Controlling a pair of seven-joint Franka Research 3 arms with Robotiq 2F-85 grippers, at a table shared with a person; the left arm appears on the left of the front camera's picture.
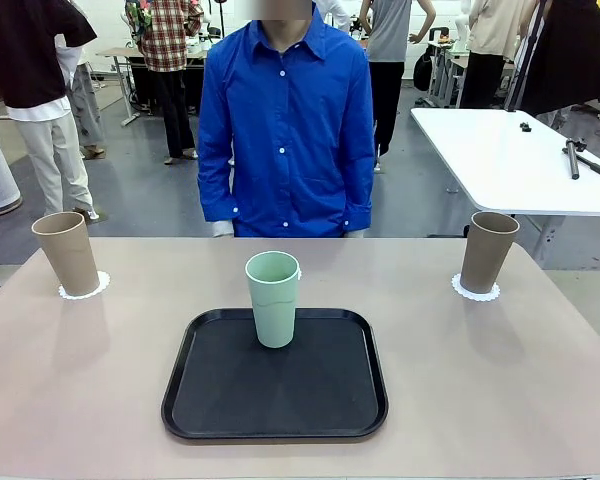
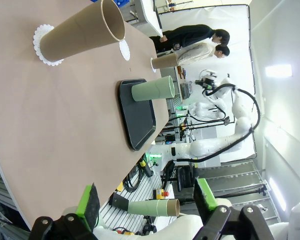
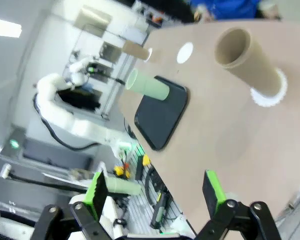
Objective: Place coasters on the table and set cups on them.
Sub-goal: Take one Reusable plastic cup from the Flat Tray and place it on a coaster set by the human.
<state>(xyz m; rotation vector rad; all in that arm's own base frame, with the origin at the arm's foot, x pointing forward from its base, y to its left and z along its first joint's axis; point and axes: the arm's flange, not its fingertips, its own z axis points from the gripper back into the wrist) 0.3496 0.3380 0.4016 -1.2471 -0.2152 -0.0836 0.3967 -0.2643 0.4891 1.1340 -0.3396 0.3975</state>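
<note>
One tan cup [image 1: 68,253] stands on a coaster [image 1: 84,287] at the table's [image 1: 480,380] far left. Another tan cup [image 1: 488,251] stands on a coaster [image 1: 476,290] at the far right. The mint green cup [image 1: 273,298] stands upright on the black tray [image 1: 220,400] in the middle. A third coaster [image 2: 124,50] lies bare on the table past the tray and also appears in the right wrist view [image 3: 185,52]. My left gripper [image 2: 146,200] is open, well back from the left tan cup [image 2: 82,32]. My right gripper [image 3: 155,192] is open too, away from the right tan cup [image 3: 247,57].
A person in a blue shirt [image 1: 285,120] stands at the far edge, arms down. A white rectangular table [image 1: 510,160] stands behind at the right. Bare tabletop lies on both sides of the tray.
</note>
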